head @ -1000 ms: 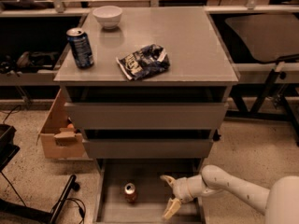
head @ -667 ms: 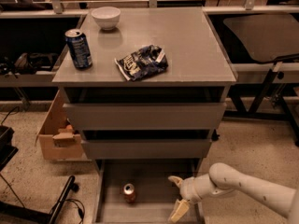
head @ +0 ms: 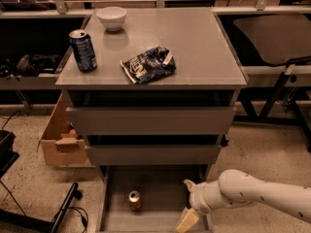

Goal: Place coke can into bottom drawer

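Note:
The coke can (head: 134,200), small and red with a silver top, stands upright on the grey floor of the open bottom drawer (head: 160,217), left of its middle. My gripper (head: 188,203) is at the drawer's right side, to the right of the can and apart from it. Its fingers (head: 186,221) are spread open and hold nothing. The white arm runs off to the lower right.
On the cabinet top (head: 204,47) stand a dark blue can (head: 83,50), a white bowl (head: 111,18) and a crumpled chip bag (head: 147,64). The two upper drawers (head: 150,121) are shut. A cardboard box (head: 60,140) sits on the floor at left, cables beside it.
My gripper has moved right and a little away from the can, staying open. The can stands where it was in the drawer.

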### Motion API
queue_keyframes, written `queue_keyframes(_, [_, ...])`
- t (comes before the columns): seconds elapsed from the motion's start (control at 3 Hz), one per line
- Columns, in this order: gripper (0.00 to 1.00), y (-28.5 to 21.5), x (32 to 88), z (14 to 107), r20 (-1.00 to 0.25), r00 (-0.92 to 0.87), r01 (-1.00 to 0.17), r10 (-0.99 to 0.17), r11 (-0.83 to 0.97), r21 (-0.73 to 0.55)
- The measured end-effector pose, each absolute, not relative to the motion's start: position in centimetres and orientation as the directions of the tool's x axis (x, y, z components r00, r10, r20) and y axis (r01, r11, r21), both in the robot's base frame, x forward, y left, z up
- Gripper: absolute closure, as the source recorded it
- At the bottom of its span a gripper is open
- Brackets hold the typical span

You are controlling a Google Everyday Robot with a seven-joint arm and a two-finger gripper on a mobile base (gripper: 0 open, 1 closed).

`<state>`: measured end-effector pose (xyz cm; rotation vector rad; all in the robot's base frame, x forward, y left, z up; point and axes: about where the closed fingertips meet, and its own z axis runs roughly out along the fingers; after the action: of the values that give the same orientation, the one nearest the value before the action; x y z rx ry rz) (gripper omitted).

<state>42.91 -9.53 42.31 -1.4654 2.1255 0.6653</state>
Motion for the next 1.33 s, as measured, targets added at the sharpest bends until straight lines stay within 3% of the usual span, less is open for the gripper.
queue_keyframes(0.33, [0.00,-10.9,42.6,44.6,-0.511,-0.313,-0.931,-0.801,0.366,-0.003])
queue_keyframes(1.33, [0.00,-13.0,43.8,45.0,-0.440,-0.343,-0.907,-0.830,0.414,-0.074])
